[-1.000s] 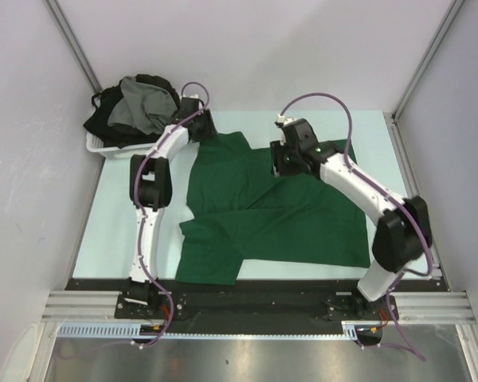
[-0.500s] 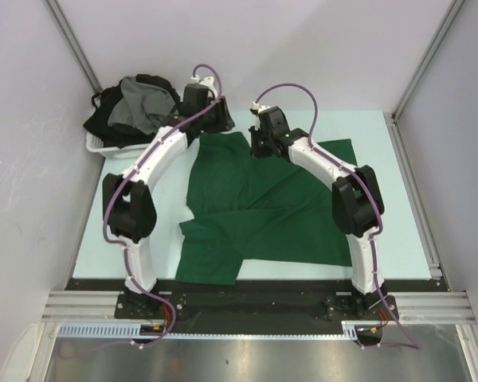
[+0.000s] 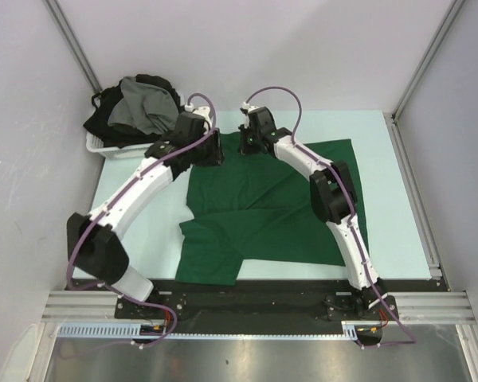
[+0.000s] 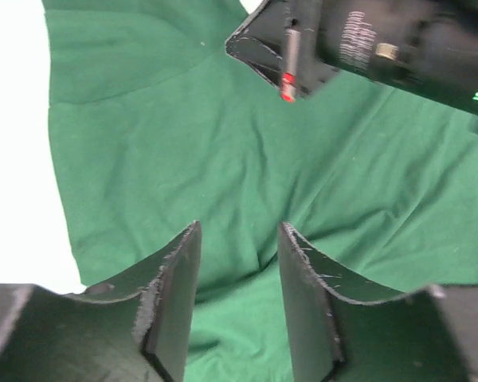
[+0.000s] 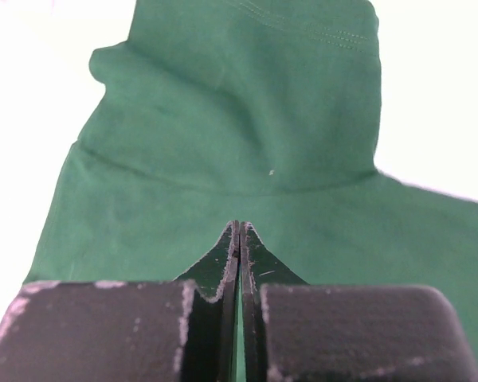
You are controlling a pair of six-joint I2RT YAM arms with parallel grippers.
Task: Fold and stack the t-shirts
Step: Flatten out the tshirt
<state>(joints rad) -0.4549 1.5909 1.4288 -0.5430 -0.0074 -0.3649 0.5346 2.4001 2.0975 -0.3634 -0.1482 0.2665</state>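
A dark green t-shirt (image 3: 271, 207) lies spread on the table, one sleeve folded near the front left. My left gripper (image 3: 210, 151) is open well above the shirt's far left part; in the left wrist view its jaws (image 4: 239, 231) stand apart over wrinkled green cloth (image 4: 183, 151). My right gripper (image 3: 250, 143) is shut at the shirt's far edge, close to the left one; in the right wrist view its tips (image 5: 239, 225) meet over the green cloth (image 5: 247, 119), holding nothing that I can see. A grey t-shirt (image 3: 140, 107) and black ones (image 3: 102, 121) lie heaped in the basket.
A white plastic basket (image 3: 103, 149) stands at the back left corner. Bare pale table (image 3: 382, 135) shows right of the shirt and along its left side. Side walls close in the table. The right gripper's body (image 4: 366, 48) shows at the top of the left wrist view.
The right gripper has moved left along the shirt's far edge. The left arm has stretched out and its gripper has come from beside the basket up and over the shirt. The shirt has not moved.
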